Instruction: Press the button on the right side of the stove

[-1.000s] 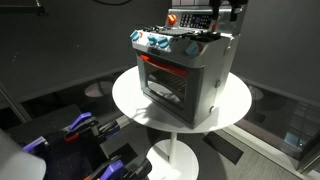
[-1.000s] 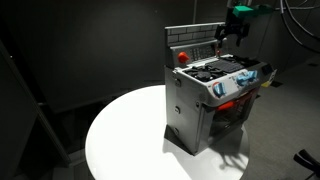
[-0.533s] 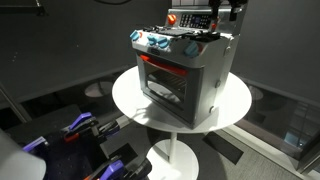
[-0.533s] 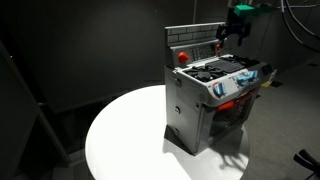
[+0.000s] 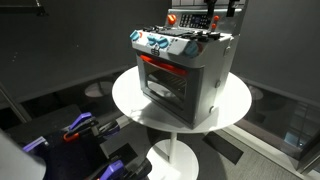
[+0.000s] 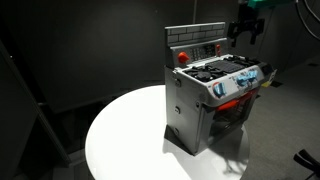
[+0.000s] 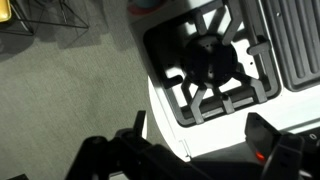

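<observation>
The grey toy stove (image 5: 185, 70) stands on a round white table (image 5: 130, 95). Its oven door handle is red and its front knobs are blue and white. It also shows in an exterior view (image 6: 210, 95), with the grey back panel (image 6: 200, 45) and a red button (image 6: 182, 56) at the panel's left. My gripper (image 6: 245, 22) hangs in the air above and just beyond the panel's right end, touching nothing, and sits at the top edge of an exterior view (image 5: 222, 10). In the wrist view the gripper (image 7: 200, 125) is open over the stove top's edge, beside a black burner grate (image 7: 210, 65). A red spot (image 7: 262, 155) glows near one finger.
The table (image 6: 120, 140) has bare white surface in front of and beside the stove. Purple and blue equipment (image 5: 80, 128) lies on a black base at the lower left of an exterior view. Thin wire chair legs show on the grey floor in the wrist view.
My gripper has risen and drawn away from the right end of the back panel. The stove has not moved.
</observation>
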